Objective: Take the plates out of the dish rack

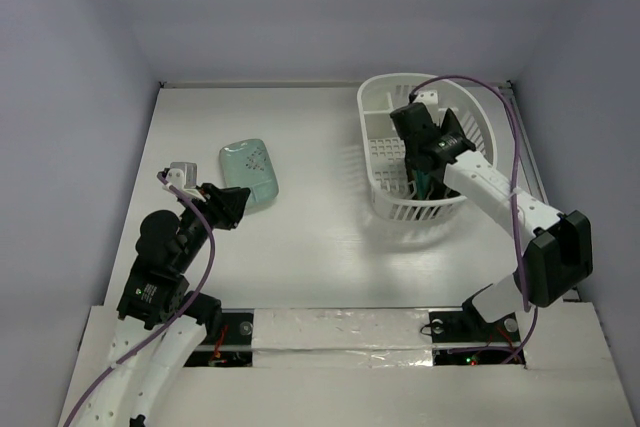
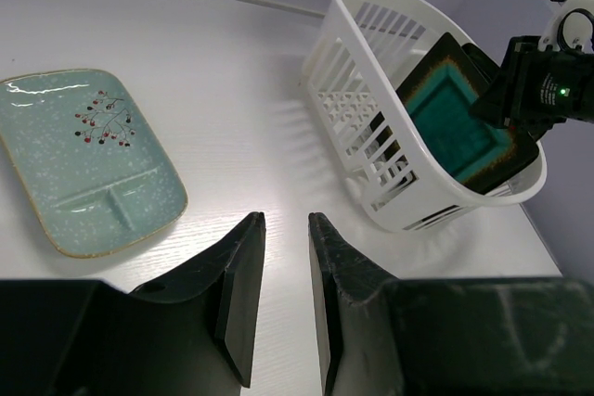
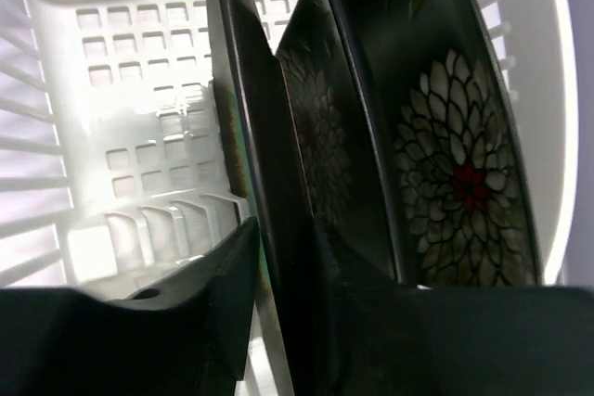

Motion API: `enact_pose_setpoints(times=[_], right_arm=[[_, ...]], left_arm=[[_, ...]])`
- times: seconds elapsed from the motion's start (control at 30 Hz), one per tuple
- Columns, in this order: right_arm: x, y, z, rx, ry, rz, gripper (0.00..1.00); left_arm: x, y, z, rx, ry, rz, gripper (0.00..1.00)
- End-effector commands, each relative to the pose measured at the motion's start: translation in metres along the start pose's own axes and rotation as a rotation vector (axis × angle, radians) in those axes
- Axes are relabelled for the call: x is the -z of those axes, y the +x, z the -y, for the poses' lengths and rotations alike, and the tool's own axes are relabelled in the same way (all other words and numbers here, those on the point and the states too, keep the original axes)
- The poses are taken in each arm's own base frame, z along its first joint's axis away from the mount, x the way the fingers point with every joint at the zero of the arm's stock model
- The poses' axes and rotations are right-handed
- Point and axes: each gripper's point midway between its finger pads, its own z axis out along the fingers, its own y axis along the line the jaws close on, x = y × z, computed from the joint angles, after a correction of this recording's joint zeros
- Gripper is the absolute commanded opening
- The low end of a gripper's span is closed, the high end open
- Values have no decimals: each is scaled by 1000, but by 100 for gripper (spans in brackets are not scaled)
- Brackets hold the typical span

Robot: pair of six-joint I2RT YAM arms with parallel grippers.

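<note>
pale mint-green speckled plate (image 1: 249,174) lies at nine o'clock by the left gripper (image 2: 283,222), fingers slightly parted, empty, while in the white slotted plastic dish rack (image 1: 372,99) at two o'clock the right gripper (image 3: 283,234) pinches the dark-rimmed teal plate (image 3: 243,90), which could drag the leaning black flower-patterned plates (image 3: 464,173) along.

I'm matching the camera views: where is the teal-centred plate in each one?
Top external: teal-centred plate upper right, inside the white dish rack, only a sliver showing.
Left wrist: right of centre, leaning in the rack.
Right wrist: edge-on, centre-left, pinched in the right gripper.
Shared landmark: the rack's slotted wall.
</note>
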Motion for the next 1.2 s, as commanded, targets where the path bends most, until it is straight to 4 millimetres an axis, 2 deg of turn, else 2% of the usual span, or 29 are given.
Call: enact_pose_setpoints(times=[0.0,0.1,0.3,0.7,0.9,1.03,1.17], right_arm=[[8,-16,9,16,14,17,29],[11,-20,14,30,27,18,16],[20,-29,23,48,47,30,0],[47,-61,51,41,85,141,0],[51,-71,51,49,93,174,0],[63,-86,51,32,84,220,0],[78,-101,64,-1,105,259,0]], left_arm=[[1,-13,11,-3,46,43,23],[2,-12,13,-4,55,44,23],[4,-14,14,-5,57,53,23],[5,-15,14,-4,60,58,24],[5,-14,14,-4,60,55,24],[5,-15,15,-4,62,57,24],[5,-14,15,-4,61,56,24]])
